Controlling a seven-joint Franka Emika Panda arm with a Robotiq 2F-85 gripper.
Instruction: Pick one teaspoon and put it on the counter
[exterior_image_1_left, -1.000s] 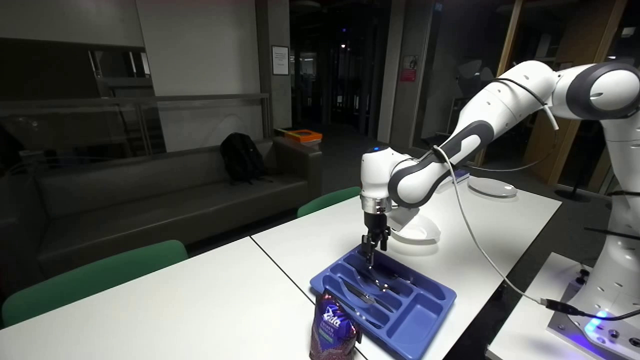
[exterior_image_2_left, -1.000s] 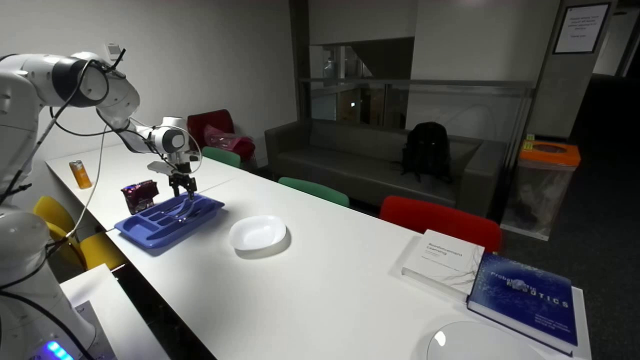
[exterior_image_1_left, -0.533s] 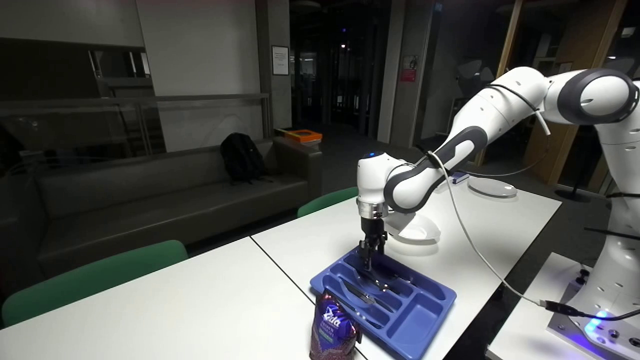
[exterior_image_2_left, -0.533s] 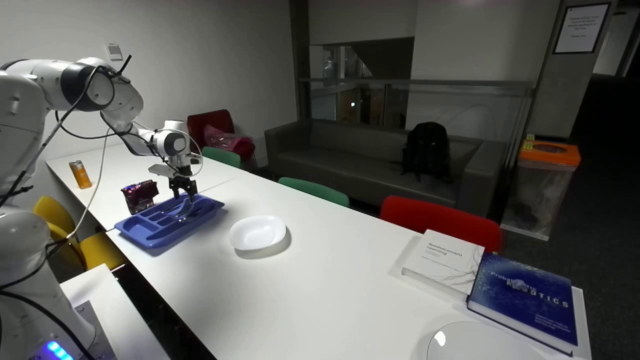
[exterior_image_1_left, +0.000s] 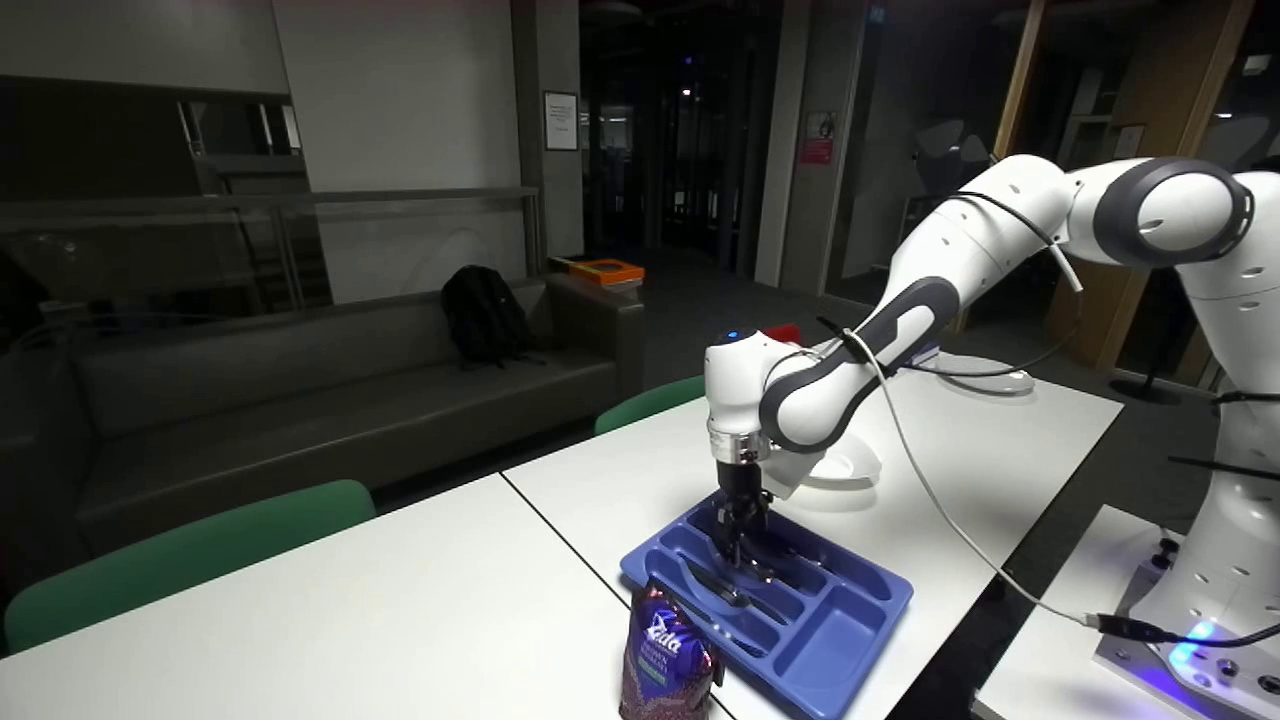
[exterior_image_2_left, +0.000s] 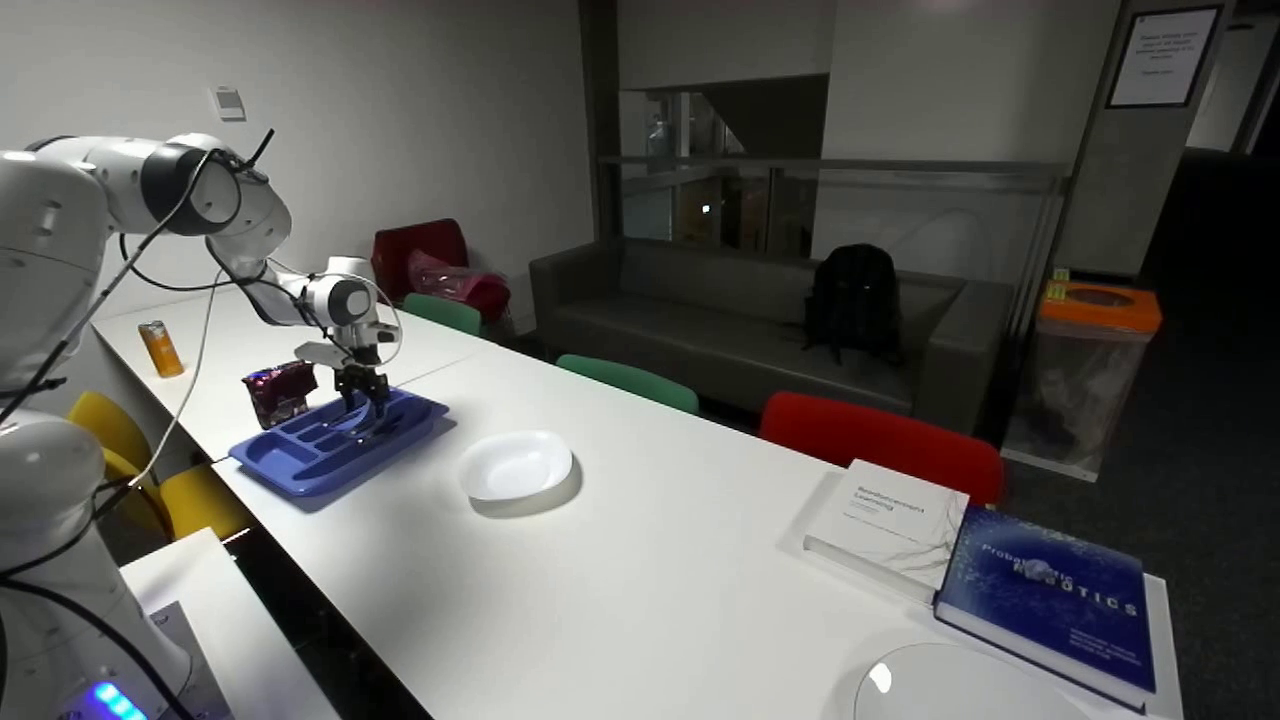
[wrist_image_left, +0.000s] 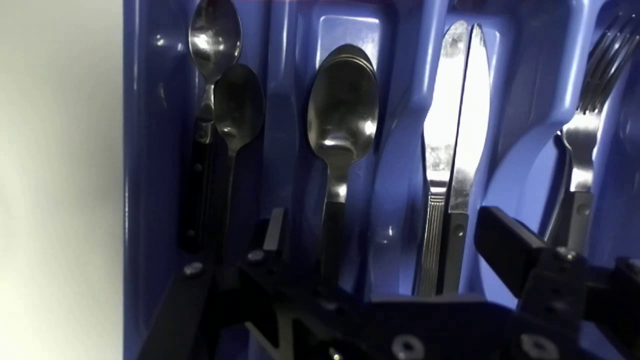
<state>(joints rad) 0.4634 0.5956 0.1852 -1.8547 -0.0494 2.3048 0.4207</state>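
While the gripper (wrist_image_left: 385, 225) sits low over the blue cutlery tray (wrist_image_left: 131, 215), its fingers (wrist_image_left: 507, 237) stand wide apart, nothing held. Wrist view has large spoons (wrist_image_left: 344, 107) and knives (wrist_image_left: 444, 115) lying in the span between them, ungripped; can't tell if the fingers touch anything. Teaspoon (wrist_image_left: 240, 107) lies in the leftmost compartment (wrist_image_left: 160, 165) of that view, right beside a black-handled small spoon (wrist_image_left: 212, 42). Tray is on the counter (exterior_image_1_left: 330, 590), purple bag (exterior_image_1_left: 668, 660) just beside it, white dish (exterior_image_2_left: 515, 467) near it in both exterior views.
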